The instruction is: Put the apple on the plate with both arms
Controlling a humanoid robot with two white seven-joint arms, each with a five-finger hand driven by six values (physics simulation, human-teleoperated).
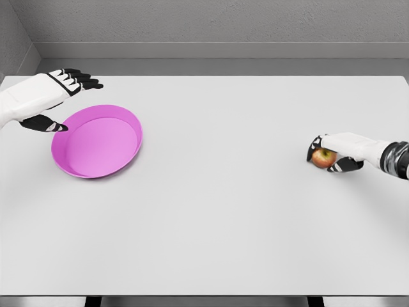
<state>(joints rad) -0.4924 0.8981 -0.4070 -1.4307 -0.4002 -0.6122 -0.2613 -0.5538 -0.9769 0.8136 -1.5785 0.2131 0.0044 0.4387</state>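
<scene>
Apple [324, 157] at right of frame on table [223, 211], right hand [339, 152] curled round it; firm, round, smooth, likely to roll, so grip across its middle; left hand [61, 96] spread, empty, by pink plate [96, 167] upper left

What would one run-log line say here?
right hand: grasping apple on table | left hand: open by plate | plate: empty

A white table [211, 211] carries a pink plate [77, 167] and an apple [323, 157].
</scene>
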